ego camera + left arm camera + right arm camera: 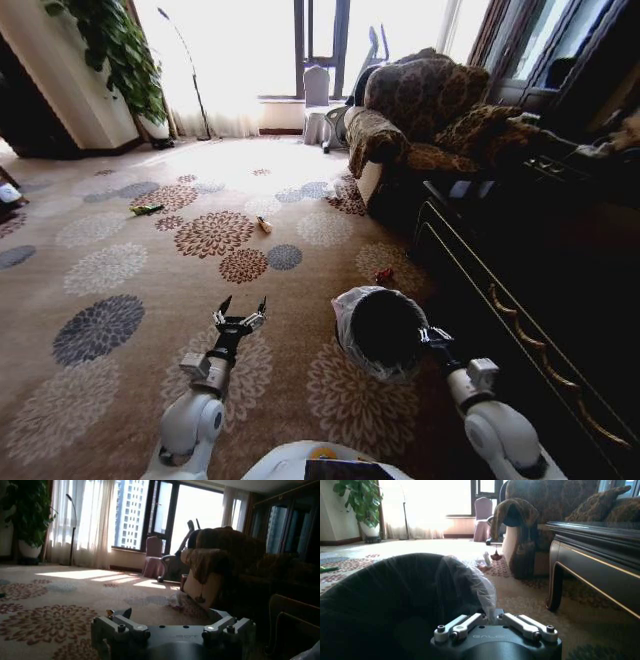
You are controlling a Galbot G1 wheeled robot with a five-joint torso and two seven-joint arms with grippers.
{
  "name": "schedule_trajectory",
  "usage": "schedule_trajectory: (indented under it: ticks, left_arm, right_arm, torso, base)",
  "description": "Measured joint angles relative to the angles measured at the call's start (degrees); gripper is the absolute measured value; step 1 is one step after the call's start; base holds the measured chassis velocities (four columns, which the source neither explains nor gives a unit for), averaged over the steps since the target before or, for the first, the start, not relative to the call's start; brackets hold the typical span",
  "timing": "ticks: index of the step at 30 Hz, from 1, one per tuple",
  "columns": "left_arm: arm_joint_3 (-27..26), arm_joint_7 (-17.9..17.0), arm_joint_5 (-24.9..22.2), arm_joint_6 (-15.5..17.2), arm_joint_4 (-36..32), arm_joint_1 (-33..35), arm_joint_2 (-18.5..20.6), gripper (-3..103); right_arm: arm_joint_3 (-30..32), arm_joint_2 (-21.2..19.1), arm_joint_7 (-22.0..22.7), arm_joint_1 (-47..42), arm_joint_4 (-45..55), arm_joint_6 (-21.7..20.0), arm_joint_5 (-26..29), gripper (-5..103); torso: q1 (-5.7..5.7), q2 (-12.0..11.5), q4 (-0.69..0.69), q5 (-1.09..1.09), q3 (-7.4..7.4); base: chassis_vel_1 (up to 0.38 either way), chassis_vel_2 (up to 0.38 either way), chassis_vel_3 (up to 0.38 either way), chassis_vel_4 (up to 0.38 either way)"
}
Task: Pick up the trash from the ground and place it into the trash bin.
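The right gripper (432, 337) is clenching the trash bin (380, 330) rim, beside the dark cabinet (540, 290). The left gripper (241, 312) is hovering released over carpet (120, 260). The armchair (420, 120) is standing far right.

Floral carpet (120, 260), patterned sofa (420, 110), sunlit windows (320, 40), potted plant (120, 50)

- Left arm: white rounded shell segments, grey metal wrist block, dark link toward the tip.
- Left pincer (241, 312): two black pointed fingers with pale inner faces, on a silver bracket.
- Right arm: same white shells, grey wrist block.
- Right pincer (491, 617): silver-grey linkage bars with dark hex screws; faint embossed lettering on the dark housing.
- Torso: white curved top, dark panel with an orange mark.
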Motion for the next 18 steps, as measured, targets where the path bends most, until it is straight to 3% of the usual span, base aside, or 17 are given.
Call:
schedule_trajectory:
  ticks: [3, 18]
  left_arm:
    - [-0.6, -0.7, -0.6, 0.2, -0.2, -0.4, 0.2, 100]
    - [0.9, -1.6, 2.4, 0.1, -0.7, -0.2, -1.8, 100]
  right_arm:
    - [-0.3, -0.4, -0.5, 0.7, -0.4, 0.2, 0.5, 4]
    - [-1.2, 0.9, -2.0, 0.2, 0.7, 3.3, -1.5, 4]
  torso:
    - [0.00, 0.0, 0.07, 0.01, 0.01]
    - [0.01, 0.0, 0.03, 0.03, 0.02]
  base:
    - [0.006, -0.013, -0.021, 0.017]
    - [0.000, 0.000, 0.000, 0.000]
